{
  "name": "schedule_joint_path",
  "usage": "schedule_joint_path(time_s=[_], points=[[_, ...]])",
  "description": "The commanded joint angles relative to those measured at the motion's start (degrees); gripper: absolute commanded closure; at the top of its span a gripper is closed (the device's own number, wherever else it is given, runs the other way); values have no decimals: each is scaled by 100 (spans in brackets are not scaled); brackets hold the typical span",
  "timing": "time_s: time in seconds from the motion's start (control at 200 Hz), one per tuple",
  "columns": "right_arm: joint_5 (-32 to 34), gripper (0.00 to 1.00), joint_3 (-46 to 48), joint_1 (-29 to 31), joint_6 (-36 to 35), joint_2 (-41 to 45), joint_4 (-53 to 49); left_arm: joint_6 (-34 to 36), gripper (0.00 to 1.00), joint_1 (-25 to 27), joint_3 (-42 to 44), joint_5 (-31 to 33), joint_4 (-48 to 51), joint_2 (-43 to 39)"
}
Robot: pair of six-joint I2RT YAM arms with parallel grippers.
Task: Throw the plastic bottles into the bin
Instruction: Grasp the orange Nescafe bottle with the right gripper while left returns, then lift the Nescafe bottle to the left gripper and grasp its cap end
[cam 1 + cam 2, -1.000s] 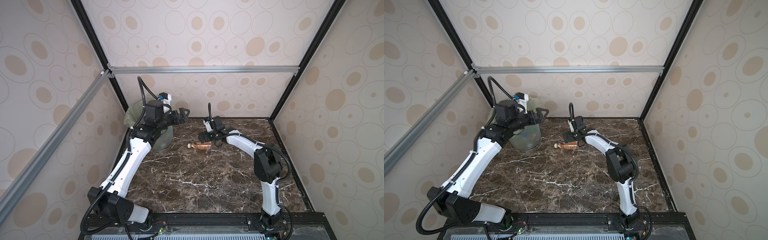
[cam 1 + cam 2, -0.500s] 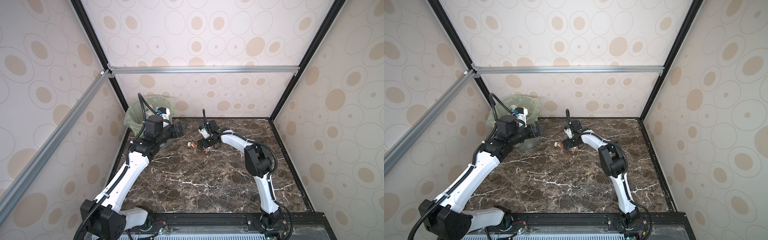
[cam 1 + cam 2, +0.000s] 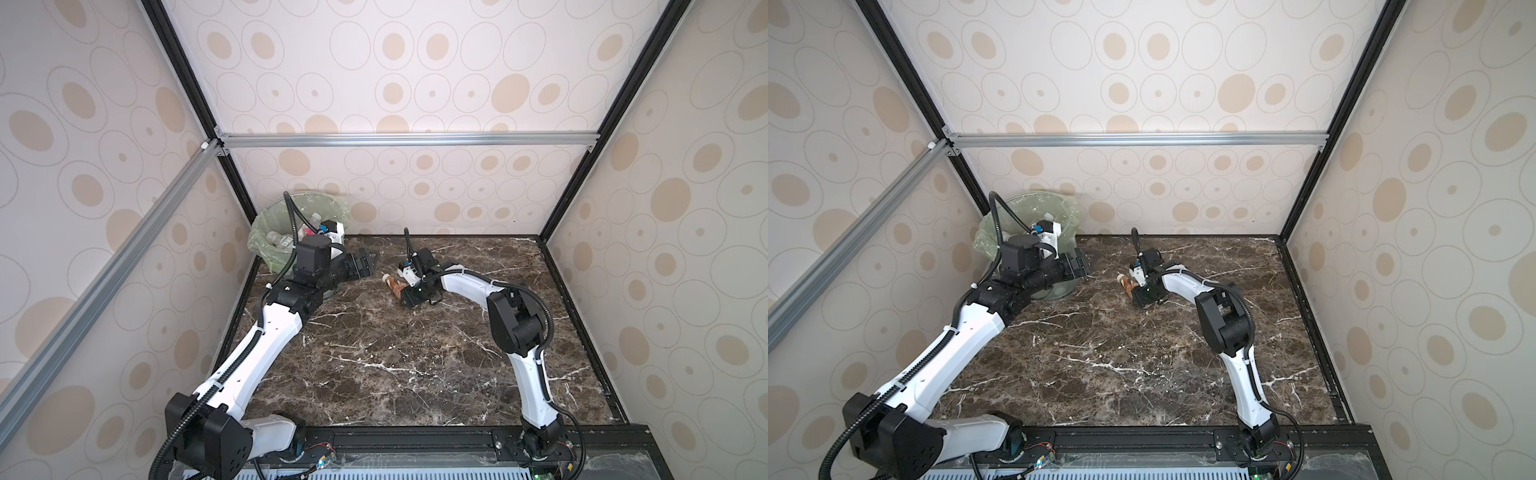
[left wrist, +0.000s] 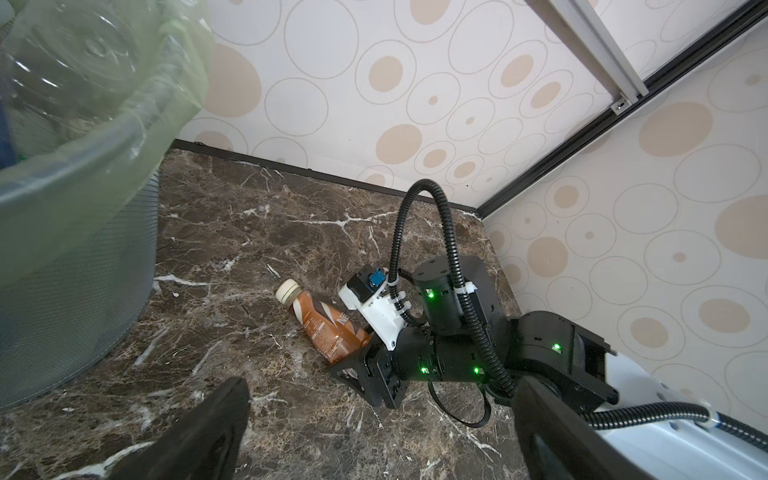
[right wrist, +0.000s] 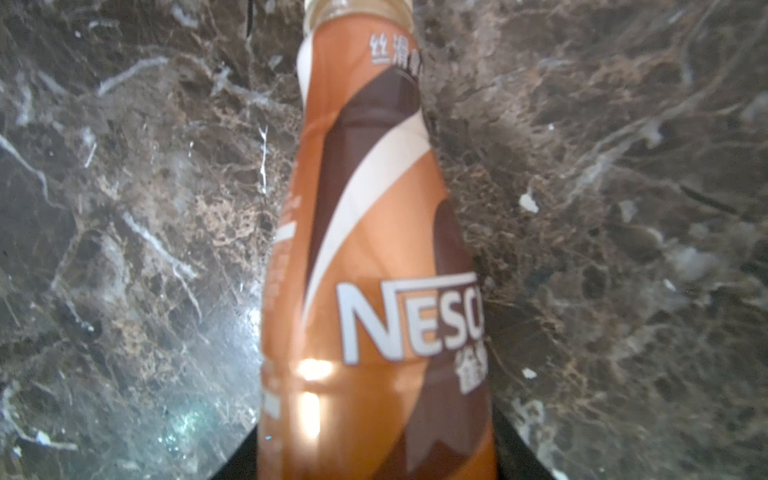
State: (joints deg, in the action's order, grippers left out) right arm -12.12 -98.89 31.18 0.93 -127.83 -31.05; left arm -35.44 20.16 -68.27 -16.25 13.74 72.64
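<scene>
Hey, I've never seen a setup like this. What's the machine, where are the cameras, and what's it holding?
These are two white robot arms mounted at the front of a dark marble table, each ending in a two-fingered gripper. Two pictures look down from above; the other two come from cameras on the arms' wrists. One brown Nescafé bottle lies on its side on the table, cream cap toward the bin, a green-bagged wastebasket in the far left corner already holding clear bottles. The right gripper has its jaws against both sides of that bottle's lower body; the label close-up is its wrist camera. The left gripper is open and empty, beside the bin.
</scene>
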Motion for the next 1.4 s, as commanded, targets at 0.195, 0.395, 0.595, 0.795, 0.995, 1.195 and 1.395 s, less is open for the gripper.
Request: schedule_joint_path(time_s=[0.195, 0.395, 0.595, 0.795, 0.995, 1.195, 1.395], points=[[-342, 56, 962, 35, 577, 1730, 644, -637, 1, 38, -239, -367, -608, 465], [-454, 56, 1546, 39, 844, 2838, 923, -815, 1, 45, -666, -432, -905, 1092], [-547, 56, 1835, 70, 1006, 3425, 1142, -1035, 1, 211, -1052, -479, -1217, 1536], [-808, 56, 2158, 109, 1174, 3701, 1621, -1124, 1, 429, -1511, -385, -1362, 1929], [-942, 56, 2331, 128, 1351, 3881, 1978, -1156, 6, 553, -1721, -361, -1390, 2174], [-866, 56, 2373, 131, 1466, 4028, 2257, -1127, 11, 638, -1706, -291, -1374, 2241], [-1052, 53, 2312, 134, 1615, 4013, 2449, -1038, 53, 638, -1812, -248, -1403, 2246]])
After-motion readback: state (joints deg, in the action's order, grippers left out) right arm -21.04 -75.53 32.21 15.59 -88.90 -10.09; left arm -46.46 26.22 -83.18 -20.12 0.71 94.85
